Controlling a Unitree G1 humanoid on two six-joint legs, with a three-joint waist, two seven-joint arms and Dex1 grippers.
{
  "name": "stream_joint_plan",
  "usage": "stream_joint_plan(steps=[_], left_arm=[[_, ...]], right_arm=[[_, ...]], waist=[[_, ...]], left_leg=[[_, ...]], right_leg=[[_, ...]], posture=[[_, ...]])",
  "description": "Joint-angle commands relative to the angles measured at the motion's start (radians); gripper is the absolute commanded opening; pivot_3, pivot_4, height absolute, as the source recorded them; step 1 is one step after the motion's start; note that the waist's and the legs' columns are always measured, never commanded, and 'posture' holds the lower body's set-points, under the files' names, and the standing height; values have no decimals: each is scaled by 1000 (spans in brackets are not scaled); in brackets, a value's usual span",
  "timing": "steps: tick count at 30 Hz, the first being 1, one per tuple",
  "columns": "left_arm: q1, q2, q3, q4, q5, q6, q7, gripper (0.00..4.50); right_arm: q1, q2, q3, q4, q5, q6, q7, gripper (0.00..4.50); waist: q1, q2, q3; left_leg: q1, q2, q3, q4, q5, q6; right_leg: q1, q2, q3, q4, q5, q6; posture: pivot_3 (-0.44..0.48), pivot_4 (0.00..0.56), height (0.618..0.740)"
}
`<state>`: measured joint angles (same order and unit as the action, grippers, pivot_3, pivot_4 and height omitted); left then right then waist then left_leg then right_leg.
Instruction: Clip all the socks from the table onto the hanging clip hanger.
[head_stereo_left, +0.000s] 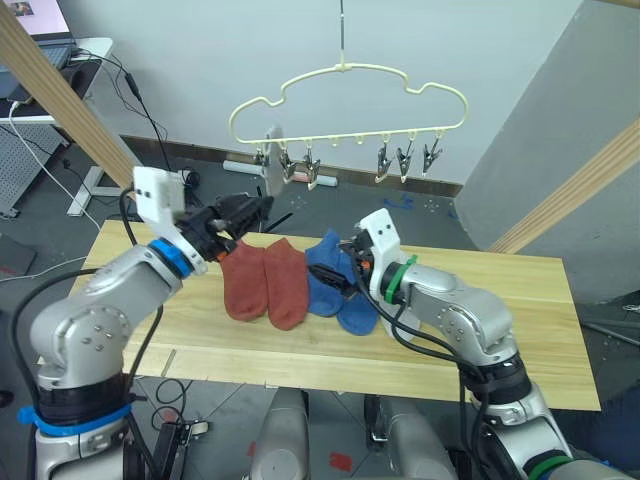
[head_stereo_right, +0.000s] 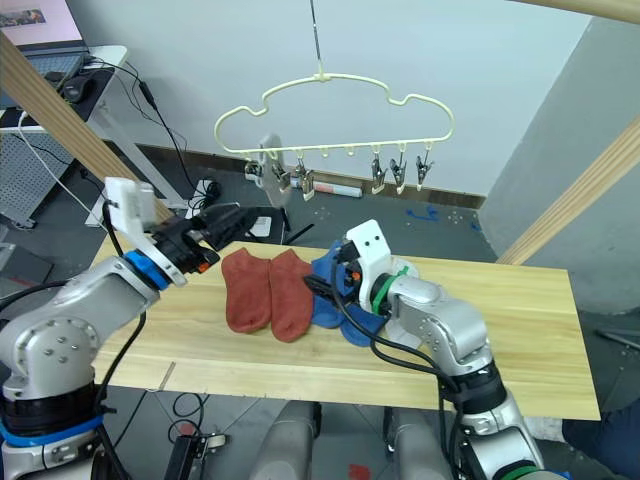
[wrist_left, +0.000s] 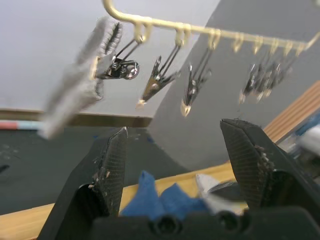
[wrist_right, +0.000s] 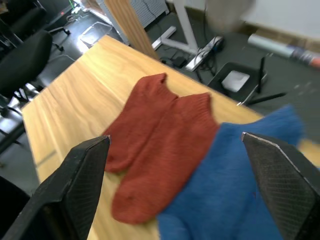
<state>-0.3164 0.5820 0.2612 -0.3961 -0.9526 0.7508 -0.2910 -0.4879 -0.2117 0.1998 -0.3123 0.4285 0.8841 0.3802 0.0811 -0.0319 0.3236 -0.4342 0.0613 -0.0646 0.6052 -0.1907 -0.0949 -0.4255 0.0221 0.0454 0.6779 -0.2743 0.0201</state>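
Observation:
The clip hanger (head_stereo_left: 350, 100) hangs above the table's far edge, and a light grey sock (head_stereo_left: 272, 160) is held in its leftmost clip (wrist_left: 120, 67); the other clips (wrist_left: 192, 87) hang bare. Two rust-red socks (head_stereo_left: 266, 280) lie side by side on the table (head_stereo_left: 480, 330), with blue socks (head_stereo_left: 338, 290) overlapping at their right. My left gripper (head_stereo_left: 256, 208) is raised just below the grey sock, open with nothing between its fingers (wrist_left: 112, 165). My right gripper (head_stereo_left: 340, 268) hovers low over the blue socks (wrist_right: 225, 195), open and holding nothing.
Thick wooden poles slant up at the left (head_stereo_left: 60, 90) and right (head_stereo_left: 580, 190) of the table. A desk with a laptop (head_stereo_left: 50, 45) and cables stands at the back left. The table's right end and front strip are bare wood.

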Motion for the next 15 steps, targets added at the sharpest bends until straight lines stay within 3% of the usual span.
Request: stream_joint_plan(steps=[1, 4, 15], left_arm=[[13, -35, -52, -42, 155, -137, -13, 1977], [7, -101, -117, -39, 299, -221, 60, 1215], [-23, -271, -219, 3, 490, -336, 88, 1215]], right_arm=[[17, -43, -52, -118, 20, -54, 47, 4500], [34, -76, -79, -182, 45, -93, 91, 4500], [2, -88, -116, -248, 124, -123, 142, 4500]], waist=[[1, 0, 0], [1, 0, 0], [-1, 0, 0]], left_leg=[[0, 0, 0, 0, 0, 0], [0, 1, 0, 0, 0, 0], [0, 0, 1, 2, 0, 0]], right_leg=[[0, 0, 0, 0, 0, 0], [0, 1, 0, 0, 0, 0], [0, 2, 0, 1, 0, 0]], posture=[[256, 309, 740], [246, 304, 740], [217, 300, 740]])
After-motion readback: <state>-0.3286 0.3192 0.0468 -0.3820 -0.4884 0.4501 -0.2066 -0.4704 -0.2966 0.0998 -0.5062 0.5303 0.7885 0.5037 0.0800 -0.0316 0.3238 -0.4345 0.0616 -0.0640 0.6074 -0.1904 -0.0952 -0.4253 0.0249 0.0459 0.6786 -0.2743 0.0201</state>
